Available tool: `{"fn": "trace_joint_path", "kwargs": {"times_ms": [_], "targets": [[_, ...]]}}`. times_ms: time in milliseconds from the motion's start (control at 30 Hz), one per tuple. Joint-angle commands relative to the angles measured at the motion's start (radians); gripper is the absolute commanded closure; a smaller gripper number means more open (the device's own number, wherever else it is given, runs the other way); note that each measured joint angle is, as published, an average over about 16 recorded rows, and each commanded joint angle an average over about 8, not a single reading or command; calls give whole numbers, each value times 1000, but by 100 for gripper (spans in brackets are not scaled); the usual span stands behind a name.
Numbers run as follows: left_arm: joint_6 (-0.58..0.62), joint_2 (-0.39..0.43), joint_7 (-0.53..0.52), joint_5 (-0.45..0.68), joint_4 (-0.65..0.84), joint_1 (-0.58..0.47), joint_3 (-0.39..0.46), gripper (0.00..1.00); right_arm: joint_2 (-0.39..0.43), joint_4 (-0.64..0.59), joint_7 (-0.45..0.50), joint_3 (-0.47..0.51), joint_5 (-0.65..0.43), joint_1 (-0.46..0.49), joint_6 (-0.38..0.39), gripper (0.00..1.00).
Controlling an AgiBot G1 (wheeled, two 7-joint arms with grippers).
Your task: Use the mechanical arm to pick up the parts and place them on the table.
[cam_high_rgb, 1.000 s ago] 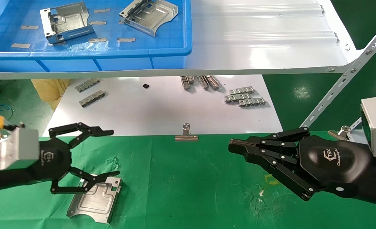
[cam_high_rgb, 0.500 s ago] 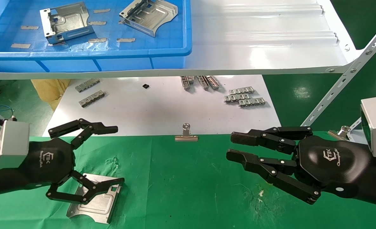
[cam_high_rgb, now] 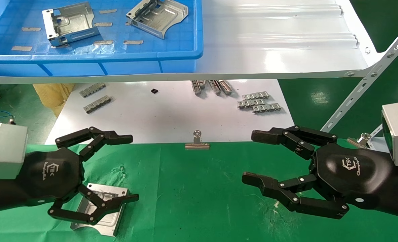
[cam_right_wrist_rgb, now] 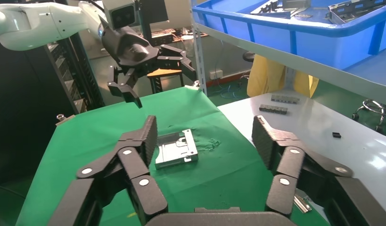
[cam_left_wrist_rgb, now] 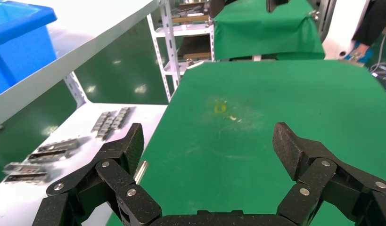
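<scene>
One silver part [cam_high_rgb: 102, 211] lies flat on the green table [cam_high_rgb: 199, 188]; it also shows in the right wrist view [cam_right_wrist_rgb: 176, 149]. My left gripper [cam_high_rgb: 134, 168] is open and empty, held in the air above that part and not touching it; its own view [cam_left_wrist_rgb: 207, 141] shows only green cloth between the fingers. My right gripper [cam_high_rgb: 249, 156] is open and empty over the table's right side, and its wrist view [cam_right_wrist_rgb: 205, 129] faces the part. Two more parts [cam_high_rgb: 71, 23] [cam_high_rgb: 156, 16] lie in the blue bin.
The blue bin [cam_high_rgb: 118, 60] stands on the glossy white shelf [cam_high_rgb: 279, 43]. Below it, a white sheet [cam_high_rgb: 172, 114] carries grey notched strips [cam_high_rgb: 259, 102]. A silver binder clip [cam_high_rgb: 197, 143] sits at the cloth's far edge. A perforated shelf strut [cam_high_rgb: 370, 77] slants at the right.
My right gripper has gone from shut to wide open. My left gripper stayed open and shifted a little to the right over the part on the cloth.
</scene>
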Motion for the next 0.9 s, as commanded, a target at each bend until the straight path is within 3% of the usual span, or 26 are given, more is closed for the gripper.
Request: {"fn": "trace_joint_path", "kwargs": {"times_ms": [33, 900], "targets": [[6, 3, -19, 1, -9, 9, -17, 0, 0, 0, 0, 0, 0, 0, 0, 0], [82, 43, -250, 13, -124, 115, -226, 0, 0, 0, 0, 0, 0, 0, 0, 0]]}}
